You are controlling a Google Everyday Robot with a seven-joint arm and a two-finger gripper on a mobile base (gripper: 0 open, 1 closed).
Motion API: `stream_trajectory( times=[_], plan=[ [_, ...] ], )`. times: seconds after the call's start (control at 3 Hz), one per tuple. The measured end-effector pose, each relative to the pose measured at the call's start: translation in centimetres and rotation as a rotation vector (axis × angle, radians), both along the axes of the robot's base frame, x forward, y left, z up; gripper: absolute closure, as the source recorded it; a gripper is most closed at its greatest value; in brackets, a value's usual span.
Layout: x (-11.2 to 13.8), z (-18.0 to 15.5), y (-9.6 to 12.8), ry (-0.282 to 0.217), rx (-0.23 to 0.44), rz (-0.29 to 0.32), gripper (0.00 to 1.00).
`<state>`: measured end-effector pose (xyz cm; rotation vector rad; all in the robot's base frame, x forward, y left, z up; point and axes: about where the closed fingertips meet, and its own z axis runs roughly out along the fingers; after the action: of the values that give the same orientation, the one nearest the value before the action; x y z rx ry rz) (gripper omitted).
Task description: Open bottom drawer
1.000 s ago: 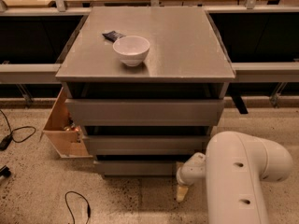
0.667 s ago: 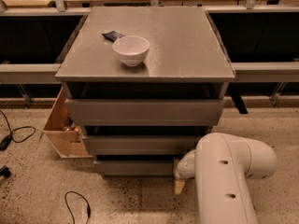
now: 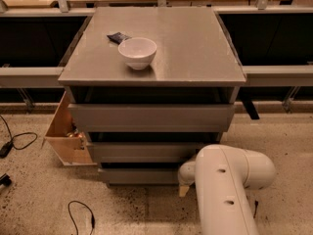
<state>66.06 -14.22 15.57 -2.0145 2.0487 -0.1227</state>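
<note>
The bottom drawer (image 3: 139, 175) is the lowest, narrowest grey front of the grey cabinet (image 3: 151, 116), just above the floor. Its front sits recessed under the two larger drawer fronts above it. My gripper (image 3: 184, 184) is low at the drawer's right end, right by the front panel, at the tip of the white arm (image 3: 227, 190). Most of the gripper is hidden behind the arm's bulk; only a pale finger pointing down toward the floor shows.
A white bowl (image 3: 137, 52) and a small dark packet (image 3: 119, 37) rest on the cabinet top. A light wooden box (image 3: 66, 131) leans at the cabinet's left side. Black cables (image 3: 80, 214) lie on the speckled floor at left. Shelving runs behind.
The arm has shifted slightly left and toward the cabinet, lowering the gripper a little at the bottom drawer's right end. The drawers have not moved.
</note>
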Motion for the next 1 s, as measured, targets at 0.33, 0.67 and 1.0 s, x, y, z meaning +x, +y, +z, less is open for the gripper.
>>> stream_trajectory(
  times=[0.33, 0.67, 1.0],
  plan=[
    [-0.8, -0.8, -0.2, 0.024, 0.015, -0.020, 0.42],
    [-0.8, -0.2, -0.2, 0.024, 0.015, -0.020, 0.66],
    [-0.7, 0.2, -0.2, 0.024, 0.015, -0.020, 0.89]
  ],
)
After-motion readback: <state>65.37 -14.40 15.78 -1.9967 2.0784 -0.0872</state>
